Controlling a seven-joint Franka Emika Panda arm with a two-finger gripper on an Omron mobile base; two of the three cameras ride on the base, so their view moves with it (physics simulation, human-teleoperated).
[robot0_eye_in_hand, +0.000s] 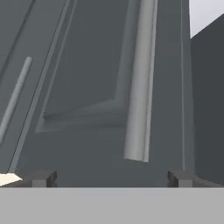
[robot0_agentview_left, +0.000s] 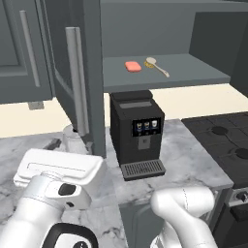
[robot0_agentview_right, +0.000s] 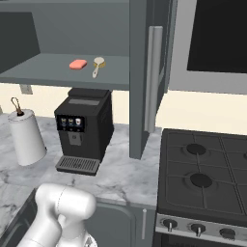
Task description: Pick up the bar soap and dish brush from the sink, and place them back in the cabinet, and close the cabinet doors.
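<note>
The salmon bar soap (robot0_agentview_left: pixel 132 66) (robot0_agentview_right: pixel 77 64) lies on the grey inner shelf of the open upper cabinet (robot0_agentview_left: pixel 193 75) (robot0_agentview_right: pixel 43 72). Right beside it rests the dish brush (robot0_agentview_left: pixel 156 65) (robot0_agentview_right: pixel 98 65), with its cream head and pale handle. Both cabinet doors stand open: the left door (robot0_agentview_left: pixel 92 97) and the right door (robot0_agentview_right: pixel 140 96), each with a long silver bar handle (robot0_agentview_left: pixel 75 77) (robot0_agentview_right: pixel 154 77). My gripper (robot0_eye_in_hand: pixel 111 178) is open and holds nothing. It faces a door panel close up, with the bar handle (robot0_eye_in_hand: pixel 140 87) just ahead, between the fingertips (robot0_eye_in_hand: pixel 41 177). The sink is out of view.
A black coffee machine (robot0_agentview_left: pixel 136 131) (robot0_agentview_right: pixel 83 128) stands on the marble counter (robot0_agentview_left: pixel 189 160) under the shelf. A paper towel roll (robot0_agentview_right: pixel 26 135) is to its left. A gas stove (robot0_agentview_right: pixel 207 173) lies to the right. A closed wall cabinet (robot0_agentview_left: pixel 19 48) hangs at the far left.
</note>
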